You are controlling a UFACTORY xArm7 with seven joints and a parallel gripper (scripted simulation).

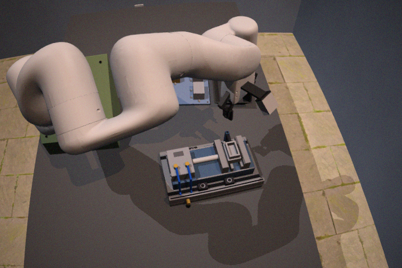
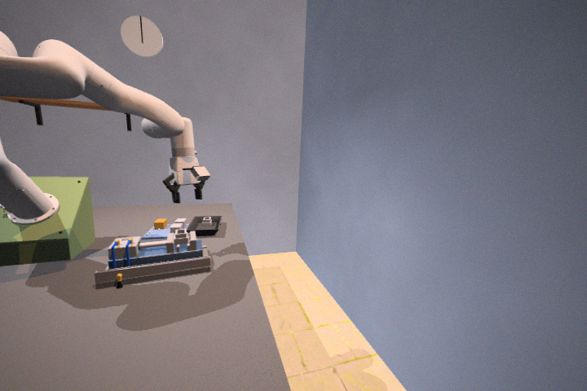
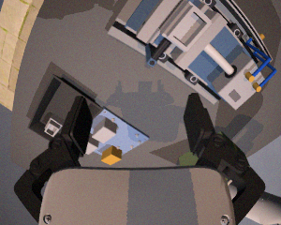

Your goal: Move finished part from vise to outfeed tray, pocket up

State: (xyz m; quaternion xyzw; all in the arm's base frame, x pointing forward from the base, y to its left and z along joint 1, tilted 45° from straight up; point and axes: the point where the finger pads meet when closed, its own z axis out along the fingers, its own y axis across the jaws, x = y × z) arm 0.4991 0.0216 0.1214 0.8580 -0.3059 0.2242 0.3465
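Note:
The finished part (image 1: 232,151), a grey block with a rectangular pocket facing up, sits clamped between the jaws of the vise (image 1: 207,167) in the middle of the dark mat. It also shows in the wrist view (image 3: 187,26) and the side view (image 2: 181,237). The outfeed tray is a dark shallow tray behind the vise; in the wrist view it lies at the left (image 3: 56,109). My gripper (image 1: 239,99) (image 3: 137,106) hangs high above the mat between tray and vise, fingers wide open and empty.
A small grey pocketed part (image 2: 206,220) lies in the tray. A blue fixture plate (image 1: 192,91) with grey blocks and an orange block (image 3: 110,157) lies beside the tray. The green robot base (image 2: 35,217) stands at the left. Blue hoses (image 1: 182,176) run on the vise's handle end.

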